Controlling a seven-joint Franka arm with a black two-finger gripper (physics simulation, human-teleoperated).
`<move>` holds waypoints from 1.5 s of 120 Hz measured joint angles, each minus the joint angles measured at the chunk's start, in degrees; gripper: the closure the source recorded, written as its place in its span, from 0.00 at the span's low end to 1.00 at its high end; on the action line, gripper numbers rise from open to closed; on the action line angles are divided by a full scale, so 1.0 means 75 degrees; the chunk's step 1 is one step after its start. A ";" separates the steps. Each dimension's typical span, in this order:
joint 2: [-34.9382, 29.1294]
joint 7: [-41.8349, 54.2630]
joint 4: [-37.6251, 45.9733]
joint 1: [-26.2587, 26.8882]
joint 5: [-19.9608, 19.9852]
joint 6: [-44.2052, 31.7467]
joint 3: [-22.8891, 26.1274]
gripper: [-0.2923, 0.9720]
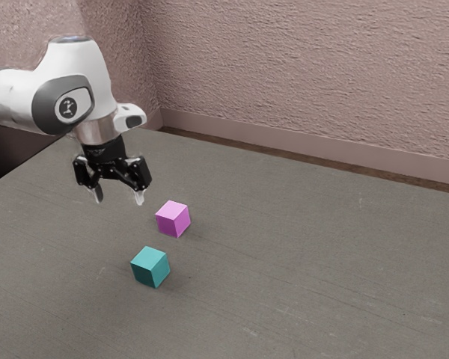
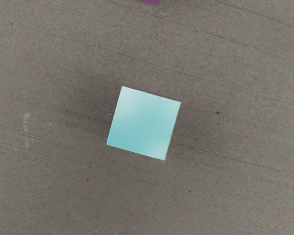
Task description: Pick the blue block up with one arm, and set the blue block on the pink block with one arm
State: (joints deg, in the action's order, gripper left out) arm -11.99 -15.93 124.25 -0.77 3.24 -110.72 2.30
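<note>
A teal-blue block [image 1: 150, 266] rests on the grey table, toward the front. Just behind it and slightly to the exterior view's right sits the pink block [image 1: 172, 218], apart from it. My gripper [image 1: 119, 197] hangs in the air above the table, to the exterior view's left of the pink block, fingers spread open with nothing between them. In the wrist view the blue block [image 2: 143, 123] lies straight under my hand, turned a little askew, and a sliver of the pink block [image 2: 150, 2] shows at the frame's edge.
The grey table [image 1: 299, 247] stretches wide on all sides of the blocks. A textured pink wall with a baseboard [image 1: 314, 146] runs along the table's far edge. The table's left edge drops off behind the arm.
</note>
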 joint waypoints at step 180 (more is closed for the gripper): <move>0.2673 0.2353 0.1087 -0.0181 -0.0053 -0.3746 0.0034 0.23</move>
State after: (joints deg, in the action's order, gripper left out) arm 8.06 1.72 132.40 -2.13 2.85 -138.82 2.55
